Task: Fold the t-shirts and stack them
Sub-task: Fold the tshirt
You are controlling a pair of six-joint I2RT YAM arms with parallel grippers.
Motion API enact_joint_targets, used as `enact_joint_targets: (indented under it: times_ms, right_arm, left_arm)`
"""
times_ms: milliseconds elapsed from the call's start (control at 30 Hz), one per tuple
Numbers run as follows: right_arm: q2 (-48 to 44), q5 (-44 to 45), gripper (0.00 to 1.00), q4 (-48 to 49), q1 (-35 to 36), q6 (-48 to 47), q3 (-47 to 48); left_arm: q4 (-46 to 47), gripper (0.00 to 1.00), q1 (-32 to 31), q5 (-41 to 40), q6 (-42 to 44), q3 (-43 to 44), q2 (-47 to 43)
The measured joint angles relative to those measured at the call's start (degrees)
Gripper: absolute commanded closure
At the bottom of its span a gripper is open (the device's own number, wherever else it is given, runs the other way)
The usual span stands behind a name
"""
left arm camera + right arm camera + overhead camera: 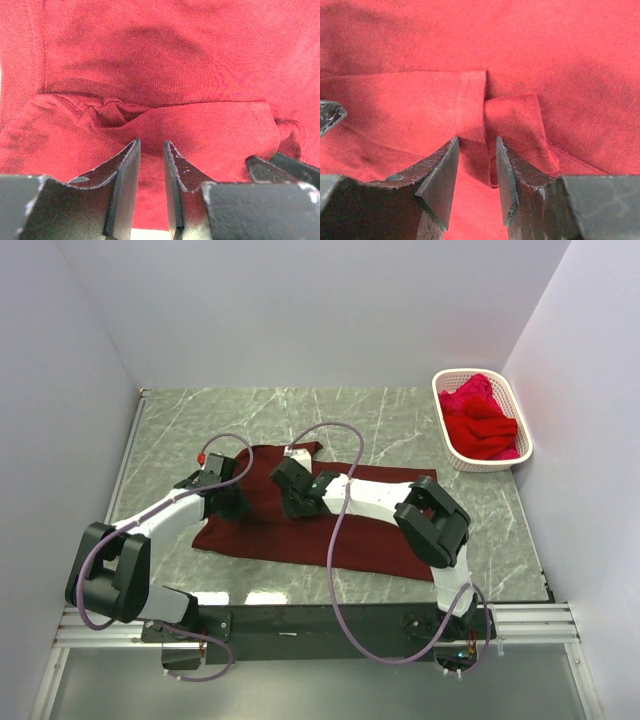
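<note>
A grey-green marbled surface [400,420] sits inside a plain white booth, with white walls [320,310] at the left, back and right. A metal rail [100,625] runs along the near edge.

One maroon t-shirt [370,535] lies spread flat near the middle of the surface, towards the front. One white slotted basket [487,466] stands in the far right corner, well apart from it. It holds a heap of brighter red shirts [480,420], too crumpled together to count.

Two arms reach in over the maroon t-shirt, each trailing one purple cable [340,540]. The left pincer [222,492] is down on the shirt's left part and the right pincer [296,490] is just beside it, nearer the middle.

In the left wrist view the left pincer [151,142] has its fingers slightly apart over a rumpled fold. In the right wrist view the right pincer [477,139] has its fingers a little wider apart, astride a hemmed edge. I cannot tell whether either one is pinching the cloth.
</note>
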Motion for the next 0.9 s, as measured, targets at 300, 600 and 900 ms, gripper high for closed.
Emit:
enact_joint_targets:
  times_ms: [300, 600, 900]
  right_arm:
    - [0.5, -2.0, 0.57, 0.6, -0.5, -0.6, 0.1]
    - [0.5, -5.8, 0.95, 2.3, -0.5, -0.7, 0.2]
    - [0.7, -5.7, 1.00, 1.7, -0.5, -2.0, 2.6]
  left_arm:
    - [0.1, 0.68, 0.1, 0.0, 0.0, -0.3, 0.0]
    - [0.2, 0.68, 0.2, 0.1, 0.1, -0.3, 0.0]
    - [-0.7, 0.64, 0.4, 1.4, 0.7, 0.2, -0.5]
